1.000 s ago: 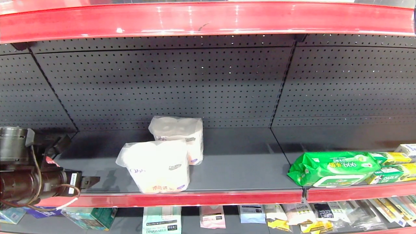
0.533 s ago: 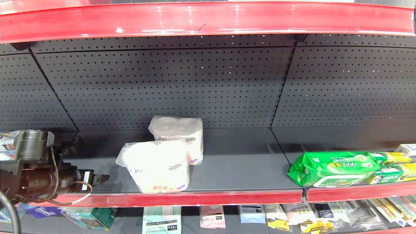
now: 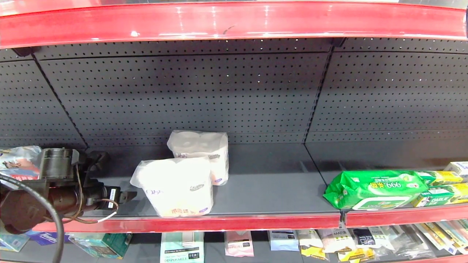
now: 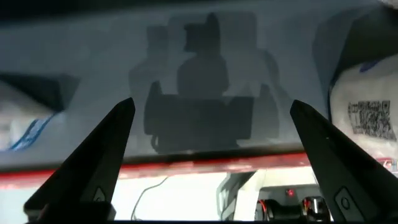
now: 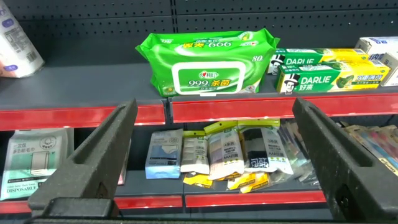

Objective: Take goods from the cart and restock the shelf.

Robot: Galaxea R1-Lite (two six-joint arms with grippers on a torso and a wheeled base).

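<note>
Here, at the red front lip [image 3: 256,221] of the shelf [image 3: 270,182], my left gripper [image 3: 117,176] hangs with its jaws spread and nothing between them, pointing into the bay. Just beside it, toward my right, stands the front pack of paper rolls [image 3: 177,188], upright and close to the lip. The rear pack of paper rolls [image 3: 200,151] touches it from behind, so the pair runs front to back, drifting slightly rightward. My right gripper [image 5: 214,102], likewise spread and empty, faces the green wet-wipes pack [image 5: 208,62] in the next bay, well apart from the rolls. Any nudge on the rolls, I judge, falls to the nearer left arm and travels rightward. Farthest off stands the pegboard back [image 3: 190,95].
</note>
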